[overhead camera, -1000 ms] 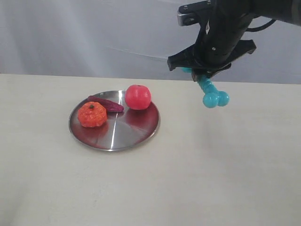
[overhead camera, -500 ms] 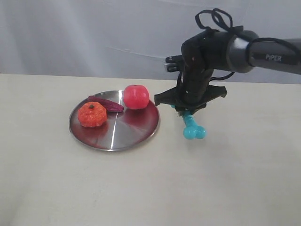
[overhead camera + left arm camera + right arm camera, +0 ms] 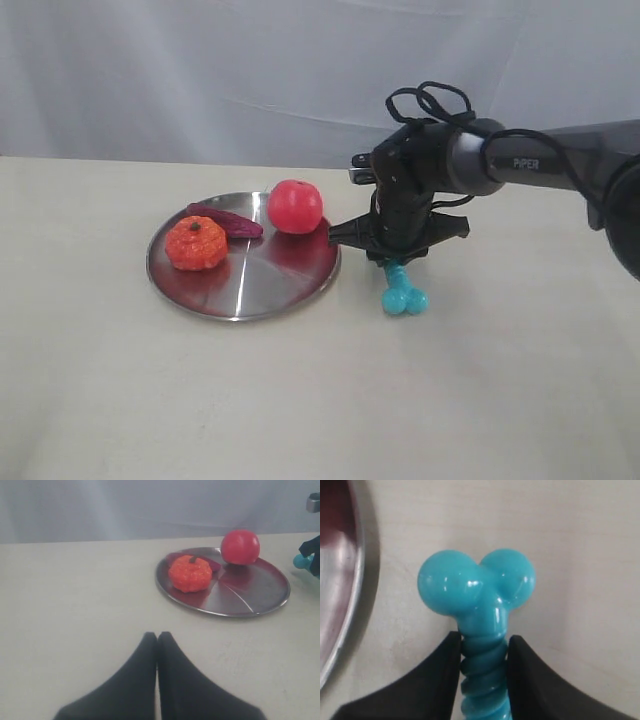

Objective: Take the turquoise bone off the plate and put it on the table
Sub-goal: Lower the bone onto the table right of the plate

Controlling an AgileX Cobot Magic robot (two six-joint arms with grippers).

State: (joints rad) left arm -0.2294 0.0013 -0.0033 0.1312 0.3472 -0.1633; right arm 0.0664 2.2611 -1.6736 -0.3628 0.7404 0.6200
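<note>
Placement step of the transfer. The right end effector point(image 3: 398, 262) pinches the ridged shaft of the turquoise bone point(image 3: 404, 297) between its two fingers, so that the bone lies crosswise in its grip, nearly flat, one knobbed end toward the exterior camera. The plate point(image 3: 270, 285) lies just beside the end effector, and the bone is clear of its rim. The bone sits very close to the table point(image 3: 480, 380); whether it touches it cannot be told. A red toy fruit point(image 3: 294, 206), an orange toy pumpkin point(image 3: 196, 243) and a purple piece point(image 3: 225, 220) rest on the plate, apart from the end effector. The left end effector point(image 3: 157, 636) hovers over bare table, well apart from the plate, its fingers pressed together and holding nothing.

Judged stage: removal from the plate is done and only the release is not yet done. The next move calls for a slight descent until the bone bears on the table, then spreading the fingers and lifting straight up so the rubbery bone does not cling or roll toward the rim.
</note>
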